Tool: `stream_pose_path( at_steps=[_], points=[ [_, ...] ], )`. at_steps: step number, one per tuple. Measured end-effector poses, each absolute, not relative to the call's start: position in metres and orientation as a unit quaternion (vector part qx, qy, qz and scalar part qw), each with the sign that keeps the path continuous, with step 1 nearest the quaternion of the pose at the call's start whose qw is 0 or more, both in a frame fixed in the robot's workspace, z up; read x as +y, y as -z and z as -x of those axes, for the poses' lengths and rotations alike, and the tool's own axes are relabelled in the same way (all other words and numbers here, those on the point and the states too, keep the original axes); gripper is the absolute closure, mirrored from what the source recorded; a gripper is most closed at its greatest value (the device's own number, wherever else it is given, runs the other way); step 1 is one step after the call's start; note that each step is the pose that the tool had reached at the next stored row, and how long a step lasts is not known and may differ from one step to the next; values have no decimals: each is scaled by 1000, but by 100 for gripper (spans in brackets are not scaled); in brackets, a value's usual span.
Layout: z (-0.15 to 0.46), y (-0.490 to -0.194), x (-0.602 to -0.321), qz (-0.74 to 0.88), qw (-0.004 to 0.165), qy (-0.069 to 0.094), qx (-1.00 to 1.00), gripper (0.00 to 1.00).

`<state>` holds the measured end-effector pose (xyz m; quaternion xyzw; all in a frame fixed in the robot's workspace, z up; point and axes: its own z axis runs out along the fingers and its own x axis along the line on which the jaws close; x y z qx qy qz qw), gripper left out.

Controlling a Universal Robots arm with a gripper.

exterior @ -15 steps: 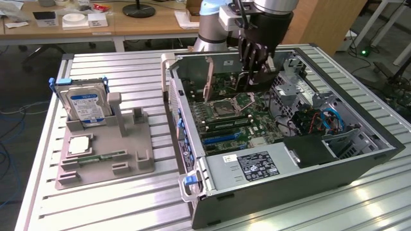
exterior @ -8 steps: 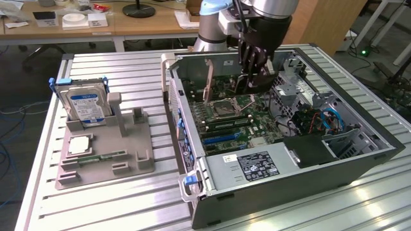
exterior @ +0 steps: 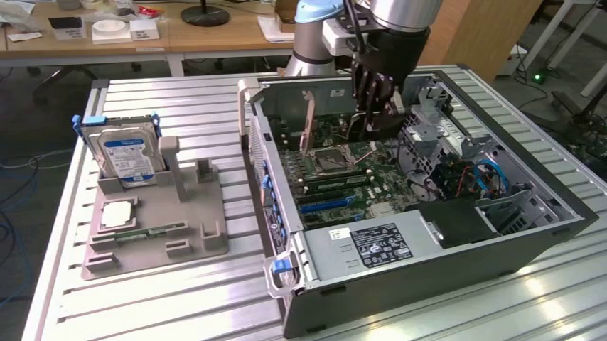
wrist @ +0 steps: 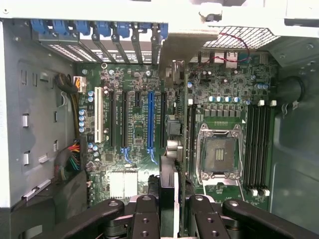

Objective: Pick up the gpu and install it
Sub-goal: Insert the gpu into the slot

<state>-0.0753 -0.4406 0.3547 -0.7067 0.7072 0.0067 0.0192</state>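
Ribbed metal table point(exterior: 142, 298), wooden desks point(exterior: 190, 39) behind, dark floor point(exterior: 38, 128), cables

The arm reaches down into an open computer case point(exterior: 493, 234) lying on its side on the slatted metal desk point(exterior: 190, 298). Its black tool point(exterior: 377, 114) hangs low over the motherboard point(exterior: 337, 177), gripping the gpu point(exterior: 359, 124) edge-on, just beside the empty processor socket point(exterior: 334, 160). On the exterior view's left, well apart from the case, a grey holder tray point(exterior: 156, 238) carries a hard drive point(exterior: 128, 158) with a blue-white label standing upright, a small memory stick point(exterior: 147, 232) standing on its long edge, and a square chip point(exterior: 116, 215).
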Motion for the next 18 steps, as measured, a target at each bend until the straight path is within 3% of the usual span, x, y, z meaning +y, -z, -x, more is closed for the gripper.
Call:
stream_pose_path(
  at_steps=[18],
  points=[
    [75, -341, -441, 709, 19, -7, 705, 72]
  ],
)
